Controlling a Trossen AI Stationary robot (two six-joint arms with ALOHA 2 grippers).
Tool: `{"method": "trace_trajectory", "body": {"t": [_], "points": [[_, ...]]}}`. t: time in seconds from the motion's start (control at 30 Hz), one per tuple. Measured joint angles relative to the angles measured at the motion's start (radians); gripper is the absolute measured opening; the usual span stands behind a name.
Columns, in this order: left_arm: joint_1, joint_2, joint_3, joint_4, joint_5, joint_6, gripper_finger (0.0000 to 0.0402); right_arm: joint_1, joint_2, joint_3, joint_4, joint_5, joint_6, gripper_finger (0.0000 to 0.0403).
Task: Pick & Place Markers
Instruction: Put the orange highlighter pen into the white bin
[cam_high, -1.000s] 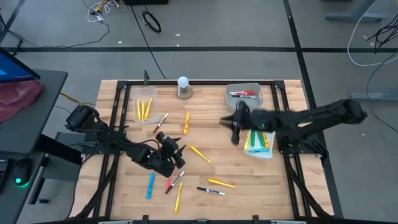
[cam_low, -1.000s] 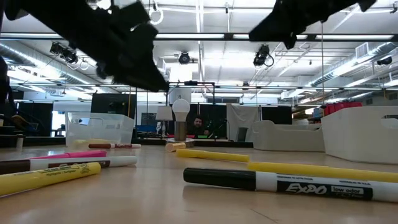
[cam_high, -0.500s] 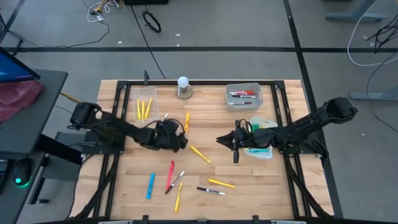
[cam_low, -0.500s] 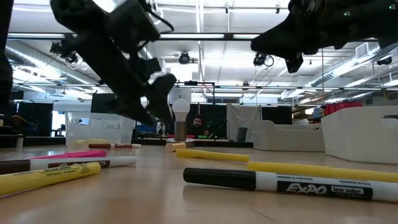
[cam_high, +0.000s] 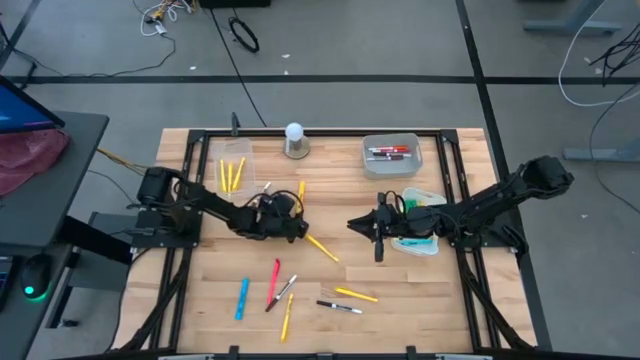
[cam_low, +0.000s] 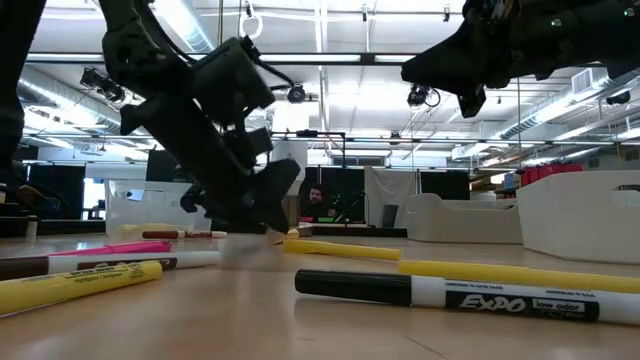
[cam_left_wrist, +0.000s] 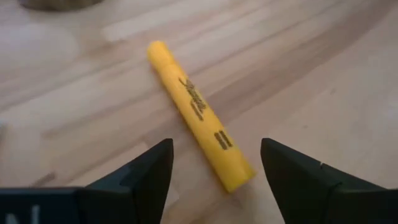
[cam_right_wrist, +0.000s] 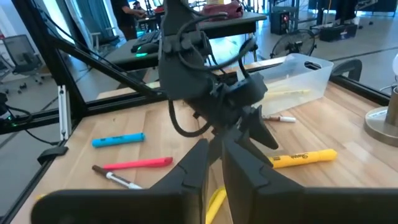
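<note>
Left pincer (cam_high: 297, 229) low at frame centre-left, fingers apart astride yellow marker (cam_left_wrist: 199, 116) lying on table (cam_high: 400, 290). Right pincer (cam_high: 377, 243) right of centre, fingers together, empty.

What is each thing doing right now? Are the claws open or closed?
Left claw: open, down low, a finger on each side of a marker.
Yellow marker: lying flat on the table, not gripped.
Right claw: shut, empty, up above the table.
Grey tray: has a few markers inside.
Clear bin: has yellow markers inside.
</note>
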Motion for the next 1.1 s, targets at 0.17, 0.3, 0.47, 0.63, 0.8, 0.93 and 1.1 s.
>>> {"method": "trace_trajectory", "body": {"t": [0.17,0.3,0.47,0.63,0.8,0.93,1.1], "points": [[0.012,0.043,-0.001,0.0,-0.006,-0.017,0.0227,0.0,0.0,0.0,-0.001,0.0,0.001,0.0045],[0.016,0.064,0.001,0.009,-0.021,-0.017,0.0214,0.0,0.0,0.0,0.001,0.0,0.002,0.0045],[0.017,0.068,0.001,0.01,-0.023,0.011,0.0185,0.0,0.0,0.0,-0.002,0.0,0.002,0.0045],[0.018,0.068,0.002,0.012,0.0,0.047,0.0122,0.0,0.0,0.0,-0.014,0.0,0.002,0.0045],[-0.012,0.055,0.002,0.003,-0.001,0.136,0.0076,0.0,0.0,0.0,-0.05,0.0,0.004,0.0045],[-0.064,0.0,0.0,-0.014,-0.054,0.211,0.0076,0.0,0.006,0.0,-0.085,0.0,0.013,0.0045],[-0.148,-0.094,0.002,0.053,-0.162,0.314,0.0076,-0.005,0.073,0.0,-0.082,-0.001,0.021,0.0047]]}}
